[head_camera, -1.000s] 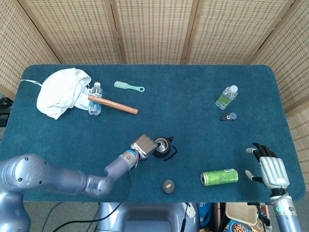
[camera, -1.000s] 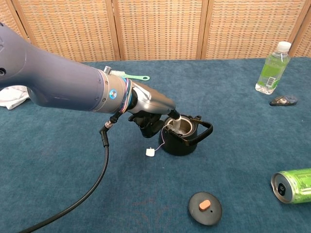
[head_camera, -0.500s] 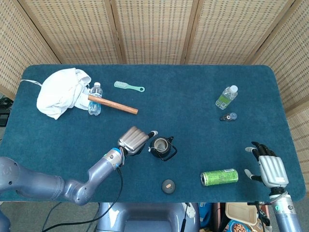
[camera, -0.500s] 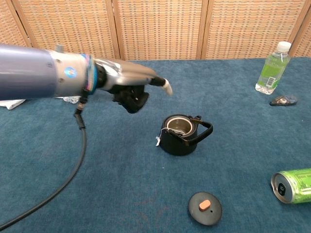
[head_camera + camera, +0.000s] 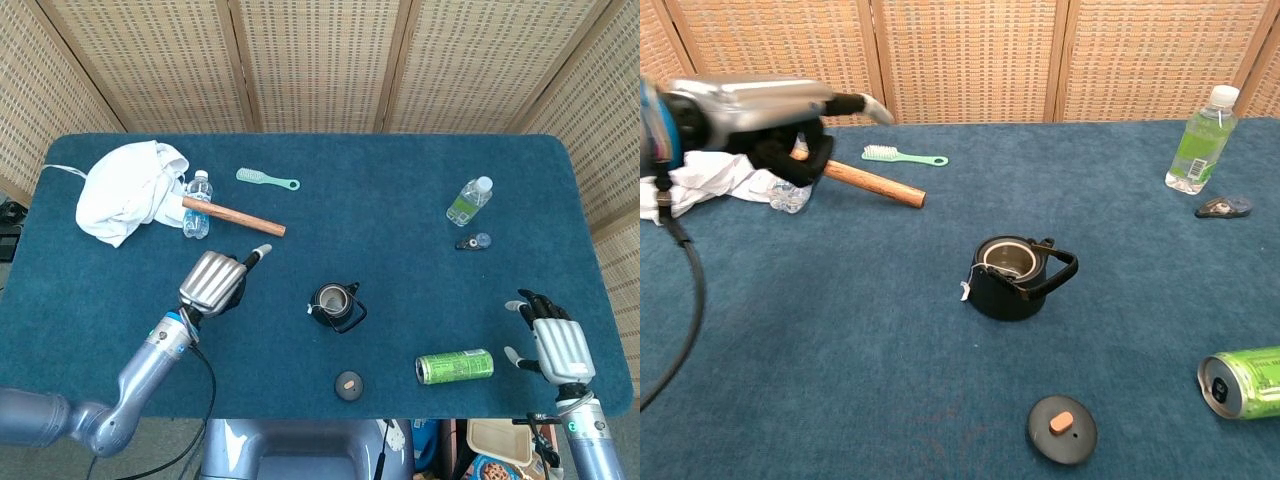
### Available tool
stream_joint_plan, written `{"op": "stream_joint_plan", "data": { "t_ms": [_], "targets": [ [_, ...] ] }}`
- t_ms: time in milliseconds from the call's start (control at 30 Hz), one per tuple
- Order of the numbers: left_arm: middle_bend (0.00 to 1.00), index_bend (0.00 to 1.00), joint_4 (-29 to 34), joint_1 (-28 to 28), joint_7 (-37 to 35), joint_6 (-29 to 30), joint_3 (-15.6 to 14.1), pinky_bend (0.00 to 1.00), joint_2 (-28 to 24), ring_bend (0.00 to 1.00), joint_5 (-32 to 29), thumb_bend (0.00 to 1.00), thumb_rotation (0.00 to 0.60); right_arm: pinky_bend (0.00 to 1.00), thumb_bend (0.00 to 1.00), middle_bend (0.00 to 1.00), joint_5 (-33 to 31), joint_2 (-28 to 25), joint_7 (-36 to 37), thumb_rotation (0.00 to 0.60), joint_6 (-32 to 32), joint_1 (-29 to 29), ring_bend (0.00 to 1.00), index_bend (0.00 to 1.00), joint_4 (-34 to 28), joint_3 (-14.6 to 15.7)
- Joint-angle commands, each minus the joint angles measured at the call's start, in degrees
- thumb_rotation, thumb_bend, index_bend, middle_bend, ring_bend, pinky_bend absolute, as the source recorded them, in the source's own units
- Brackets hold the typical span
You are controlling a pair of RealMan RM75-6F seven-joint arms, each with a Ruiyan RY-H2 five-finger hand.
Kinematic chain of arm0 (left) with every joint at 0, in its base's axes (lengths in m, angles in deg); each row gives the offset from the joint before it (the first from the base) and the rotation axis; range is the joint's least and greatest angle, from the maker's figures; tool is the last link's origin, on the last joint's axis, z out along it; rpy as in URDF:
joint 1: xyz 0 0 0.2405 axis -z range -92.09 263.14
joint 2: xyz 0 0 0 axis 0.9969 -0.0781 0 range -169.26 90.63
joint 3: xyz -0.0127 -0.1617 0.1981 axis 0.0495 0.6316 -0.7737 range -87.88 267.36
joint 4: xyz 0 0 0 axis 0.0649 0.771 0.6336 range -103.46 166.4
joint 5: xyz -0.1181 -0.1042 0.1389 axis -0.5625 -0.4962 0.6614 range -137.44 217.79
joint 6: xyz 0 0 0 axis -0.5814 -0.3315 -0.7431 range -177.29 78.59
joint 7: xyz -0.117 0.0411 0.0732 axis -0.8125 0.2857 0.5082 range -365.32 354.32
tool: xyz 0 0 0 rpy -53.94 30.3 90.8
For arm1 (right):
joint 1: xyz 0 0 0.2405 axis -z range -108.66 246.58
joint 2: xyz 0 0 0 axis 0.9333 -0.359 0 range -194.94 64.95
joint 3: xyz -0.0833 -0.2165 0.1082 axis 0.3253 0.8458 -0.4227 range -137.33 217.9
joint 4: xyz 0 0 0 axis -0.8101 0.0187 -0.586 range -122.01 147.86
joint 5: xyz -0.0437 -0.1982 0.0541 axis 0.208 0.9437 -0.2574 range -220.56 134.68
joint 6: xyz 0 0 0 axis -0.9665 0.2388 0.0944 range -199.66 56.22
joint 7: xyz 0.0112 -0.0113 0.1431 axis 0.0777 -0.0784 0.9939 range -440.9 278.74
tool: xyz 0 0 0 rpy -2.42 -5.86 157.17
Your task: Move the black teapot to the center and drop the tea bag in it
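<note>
The black teapot (image 5: pixel 335 305) (image 5: pixel 1015 278) stands upright and lidless near the table's middle, handle to the right. A thin string runs over its rim, and the tea bag's white tag (image 5: pixel 966 291) hangs against its left outer wall. The bag itself does not show clearly inside the metal-lined pot. My left hand (image 5: pixel 215 280) (image 5: pixel 770 115) hovers well left of the pot, holding nothing, one finger stretched out. My right hand (image 5: pixel 555 345) hovers over the table's front right corner, fingers spread and empty.
The teapot's lid (image 5: pixel 348 385) (image 5: pixel 1062 428) lies in front of the pot. A green can (image 5: pixel 455 366) lies on its side front right. A water bottle (image 5: pixel 468 200) and a small dark object (image 5: pixel 473 241) sit far right. A wooden rod (image 5: pixel 232 215), brush (image 5: pixel 267 179), small bottle (image 5: pixel 197 205) and white cloth (image 5: pixel 125 190) lie back left.
My left hand let go of the tea bag at the pot and pulled back to the left, away from it. The tag now hangs on the pot's side. The right hand stayed put.
</note>
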Motion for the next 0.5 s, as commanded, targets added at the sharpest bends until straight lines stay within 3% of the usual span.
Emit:
{"op": "stream_joint_plan", "data": {
  "t_ms": [33, 233, 500],
  "targets": [
    [0.39, 0.09, 1.3, -5.0, -1.5, 5.3, -2.0, 0.59, -2.1, 0.44, 4.3, 0.67, 0.6, 0.3, 0.38, 0.23, 0.1, 0.1, 0.0, 0.6, 0.0, -0.1, 0.19, 0.31, 0.1, -0.1],
    [0.27, 0.09, 1.3, -12.0, -3.6, 12.6, -4.3, 0.5, -3.1, 0.31, 9.7, 0.58, 0.6, 0.29, 0.38, 0.22, 0.3, 0.1, -0.3, 0.6, -0.2, -0.5, 0.18, 0.31, 0.0, -0.3],
    [0.09, 0.07, -0.3, -22.9, -7.0, 20.5, -6.3, 0.23, -4.2, 0.09, 17.7, 0.54, 0.6, 0.27, 0.38, 0.19, 0.6, -0.2, -1.2, 0.6, 0.1, -0.9, 0.15, 0.28, -0.7, -0.4]
  ]
}}
